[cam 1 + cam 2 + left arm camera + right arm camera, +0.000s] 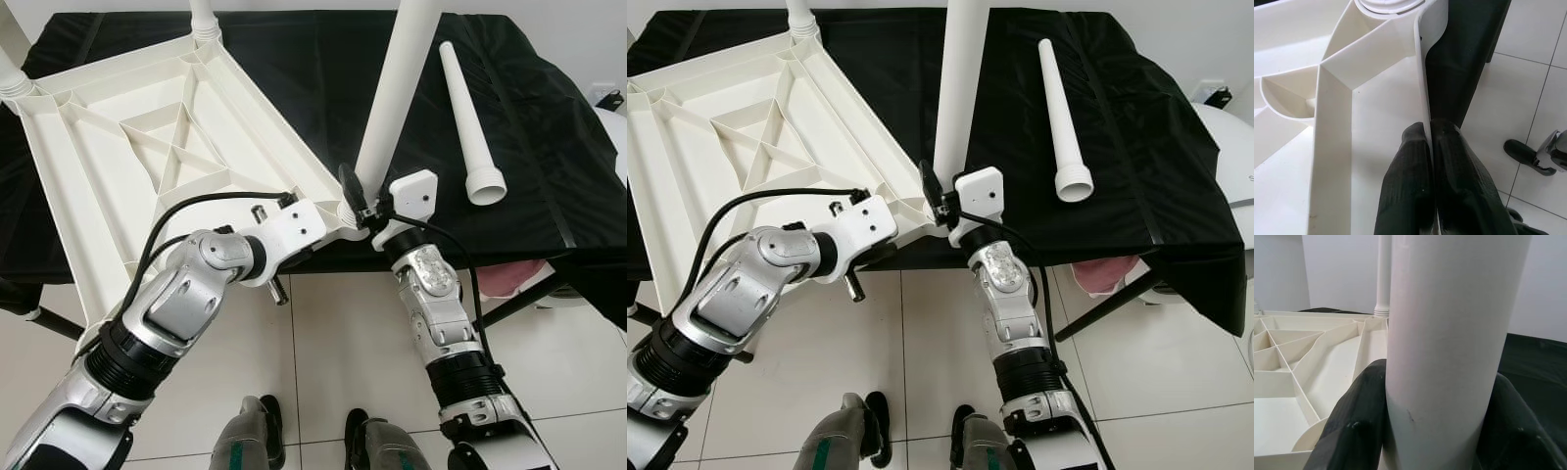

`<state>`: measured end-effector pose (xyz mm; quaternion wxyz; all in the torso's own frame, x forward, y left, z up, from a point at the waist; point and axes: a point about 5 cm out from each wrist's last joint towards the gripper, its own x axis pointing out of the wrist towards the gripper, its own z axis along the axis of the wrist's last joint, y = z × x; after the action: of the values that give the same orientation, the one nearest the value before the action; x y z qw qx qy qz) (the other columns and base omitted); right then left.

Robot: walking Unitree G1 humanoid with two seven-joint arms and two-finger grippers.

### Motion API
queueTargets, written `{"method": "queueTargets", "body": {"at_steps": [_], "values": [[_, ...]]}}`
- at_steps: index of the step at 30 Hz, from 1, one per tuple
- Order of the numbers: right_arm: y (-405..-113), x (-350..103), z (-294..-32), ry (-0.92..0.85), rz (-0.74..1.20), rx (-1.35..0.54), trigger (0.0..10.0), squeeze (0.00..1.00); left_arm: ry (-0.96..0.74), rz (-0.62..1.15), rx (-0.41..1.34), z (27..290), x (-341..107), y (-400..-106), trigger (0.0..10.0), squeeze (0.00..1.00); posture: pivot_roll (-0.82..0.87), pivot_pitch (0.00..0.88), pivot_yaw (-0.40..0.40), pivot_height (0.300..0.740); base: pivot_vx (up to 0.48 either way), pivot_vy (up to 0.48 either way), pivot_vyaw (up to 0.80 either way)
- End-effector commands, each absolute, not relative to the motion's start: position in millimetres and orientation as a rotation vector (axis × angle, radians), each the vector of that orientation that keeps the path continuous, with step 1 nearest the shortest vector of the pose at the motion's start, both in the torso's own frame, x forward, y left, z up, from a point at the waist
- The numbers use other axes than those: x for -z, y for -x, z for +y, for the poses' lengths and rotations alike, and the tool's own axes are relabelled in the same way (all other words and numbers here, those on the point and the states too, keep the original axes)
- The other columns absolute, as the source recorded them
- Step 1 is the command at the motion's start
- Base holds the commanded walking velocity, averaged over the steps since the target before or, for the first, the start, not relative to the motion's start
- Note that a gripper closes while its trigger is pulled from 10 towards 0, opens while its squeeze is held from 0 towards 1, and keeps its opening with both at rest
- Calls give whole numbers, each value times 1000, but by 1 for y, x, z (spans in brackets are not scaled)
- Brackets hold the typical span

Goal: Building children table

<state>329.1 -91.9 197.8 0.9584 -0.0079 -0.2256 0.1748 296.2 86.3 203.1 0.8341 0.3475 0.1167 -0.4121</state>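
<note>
Seating well requires keeping the leg (392, 108) vertical: right jaws clasp it, left jaws pinch the tabletop (147, 147) rim at centre frame.

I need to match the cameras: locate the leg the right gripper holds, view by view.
Left eye: upright leg, upper middle.
Right eye: leg, top centre.
Left wrist: absent; left gripper pinches the tabletop rim.
Right wrist: leg between the fingers.
Shared landmark: ribbed tabletop.
</note>
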Motion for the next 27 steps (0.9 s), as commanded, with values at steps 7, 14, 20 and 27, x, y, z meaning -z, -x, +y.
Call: {"method": "queueTargets", "body": {"at_steps": [7, 14, 20, 27], "values": [[-329, -172, -105, 27, -330, -246, 10000, 0, -776, 126, 871, 82, -225, -293, 10000, 0, -26, 199, -6, 740, 0, 0, 0], [-327, -169, -102, 23, -308, -198, 10000, 0, -776, 128, 870, 82, -225, -293, 10000, 0, -26, 199, -6, 740, 0, 0, 0], [-326, -170, -102, 29, -308, -144, 10000, 0, -775, 128, 869, 82, -226, -293, 10000, 0, -24, 206, -6, 740, 0, 0, 0], [-324, -170, -102, 24, -309, -82, 10000, 0, -776, 127, 871, 82, -226, -293, 10000, 0, -24, 206, -6, 740, 0, 0, 0]]}}
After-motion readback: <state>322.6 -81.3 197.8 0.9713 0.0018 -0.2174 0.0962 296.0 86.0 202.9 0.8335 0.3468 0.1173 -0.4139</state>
